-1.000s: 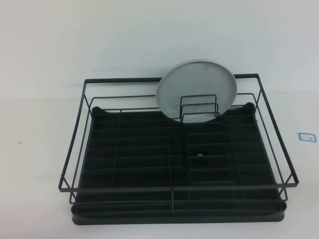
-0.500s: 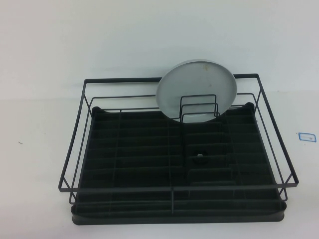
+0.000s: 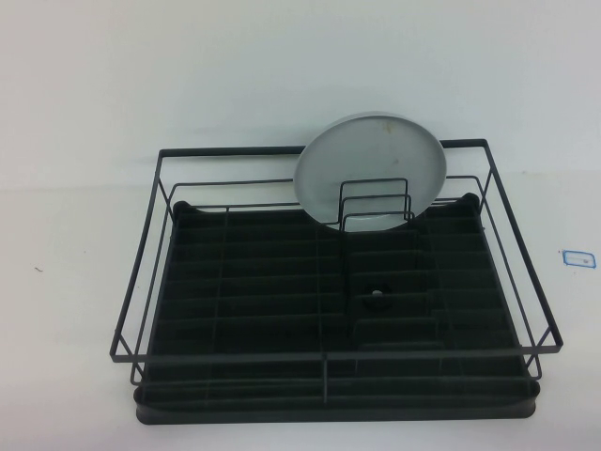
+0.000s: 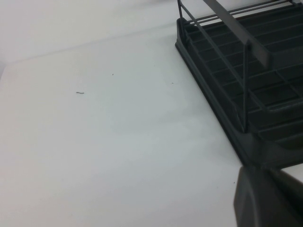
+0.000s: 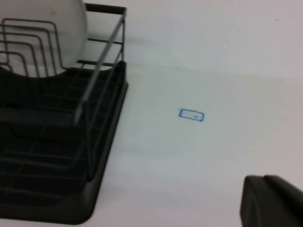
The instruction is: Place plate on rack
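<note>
Round pale grey plate stands upright at twelve o'clock in the black wire rack; left hand and right hand hover over the white counter, both empty.

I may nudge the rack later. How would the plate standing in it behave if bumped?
The plate stands on edge behind the rack's wire loops, so it probably wobbles rather than falls. Round, it might roll sideways. Likely stiff and breakable.

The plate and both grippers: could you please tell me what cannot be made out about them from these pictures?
- The plate: high view, its lower edge sits behind the rack's upright wire loops, so its footing is hidden; right wrist view, the frame edge cuts it off.
- Left gripper: left wrist view, only a dark corner shows beside the rack.
- Right gripper: right wrist view, likewise only a corner.
- High view: neither arm appears.
</note>
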Robot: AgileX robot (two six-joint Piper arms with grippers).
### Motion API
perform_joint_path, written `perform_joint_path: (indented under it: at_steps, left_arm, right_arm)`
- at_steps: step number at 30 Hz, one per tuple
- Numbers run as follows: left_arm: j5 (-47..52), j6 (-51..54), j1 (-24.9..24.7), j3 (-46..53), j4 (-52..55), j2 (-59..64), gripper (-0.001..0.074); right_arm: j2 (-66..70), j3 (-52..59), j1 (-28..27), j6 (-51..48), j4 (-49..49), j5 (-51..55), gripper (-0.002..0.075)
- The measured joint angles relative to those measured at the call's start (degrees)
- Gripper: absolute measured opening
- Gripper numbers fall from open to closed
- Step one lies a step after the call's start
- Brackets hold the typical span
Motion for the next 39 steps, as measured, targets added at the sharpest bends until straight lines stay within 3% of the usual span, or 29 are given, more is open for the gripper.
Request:
perform_joint_path:
  at_steps: [10, 21, 39]
  left_arm:
    - [0.0, 0.0, 0.0, 0.0, 0.0, 0.0, 0.0000]
    - [0.0, 0.0, 0.0, 0.0, 0.0, 0.0, 0.0000]
    - [0.0, 0.0, 0.0, 0.0, 0.0, 0.0, 0.0000]
  right_arm:
    - [0.0, 1.5, 0.0, 23.8, -23.8, -6.2, 0.0018]
    - [0.0, 1.6, 0.0, 25.4, -24.4, 0.9, 0.0019]
    - [0.0, 1.6, 0.0, 25.4, -23.4, 1.3, 0.0018]
